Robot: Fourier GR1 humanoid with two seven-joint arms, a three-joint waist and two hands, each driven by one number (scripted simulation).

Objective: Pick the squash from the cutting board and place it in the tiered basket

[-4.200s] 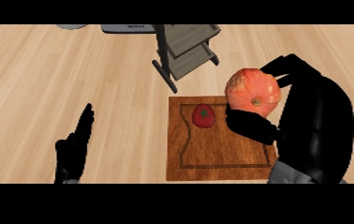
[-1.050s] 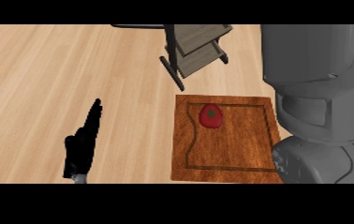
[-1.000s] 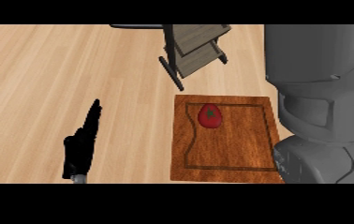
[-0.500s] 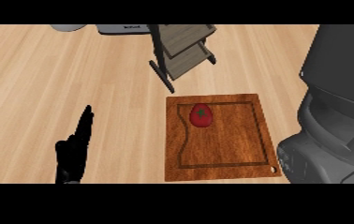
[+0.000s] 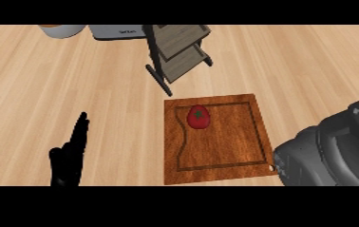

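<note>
My right forearm (image 5: 319, 155) has withdrawn to the lower right; its hand and the squash are out of view. Left hand (image 5: 69, 157) rests with fingers straight. Only a red tomato-like piece (image 5: 199, 117) remains on the wooden cutting board (image 5: 224, 164); placement in the grey tiered basket (image 5: 176, 50) is unconfirmed.

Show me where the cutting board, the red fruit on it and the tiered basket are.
cutting board (image 5: 231, 150), head view, bare wood in its middle.
red fruit (image 5: 199, 117), head view, its middle, below the green stem.
tiered basket (image 5: 181, 40), head view, its upper shelf.

Pale matt wood counter (image 5: 84, 79), darker glossy wooden cutting board (image 5: 224, 150) — smooth red fruit (image 5: 200, 117)
</note>
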